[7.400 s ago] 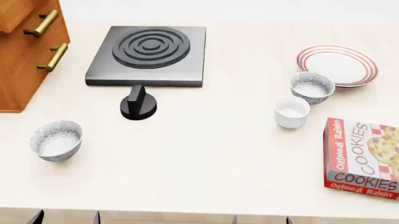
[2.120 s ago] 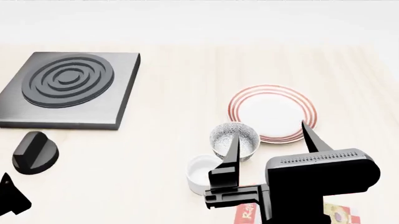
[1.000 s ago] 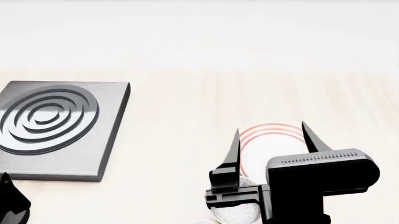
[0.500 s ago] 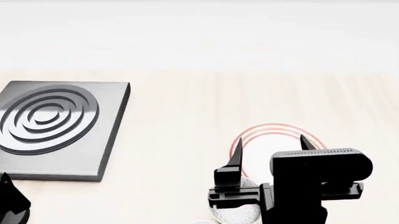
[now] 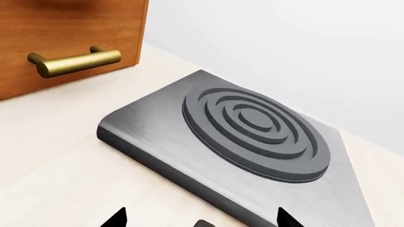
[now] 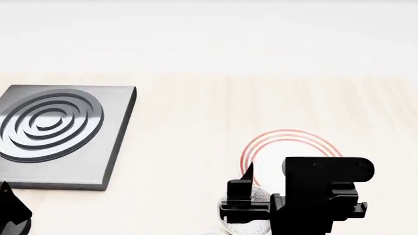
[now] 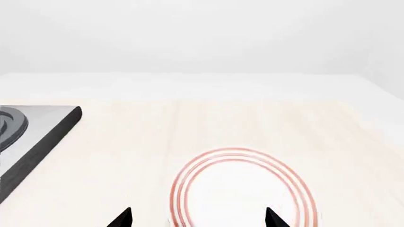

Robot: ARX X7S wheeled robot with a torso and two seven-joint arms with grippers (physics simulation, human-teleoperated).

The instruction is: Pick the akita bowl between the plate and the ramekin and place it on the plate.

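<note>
- Two spread tips of right gripper point(image 6: 281, 183) sit above akita bowl point(image 6: 258, 221), just short of plate point(image 6: 287, 147).
- Should straddle one rim wall, then pinch.
- Left gripper point(image 5: 198, 221) spread, empty, near hob point(image 5: 252, 132).

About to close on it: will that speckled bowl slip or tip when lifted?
The akita bowl looks rigid, glazed and round, so it will probably slip if pinched on its curved wall. A rim grip by the right gripper likely tilts it.
</note>
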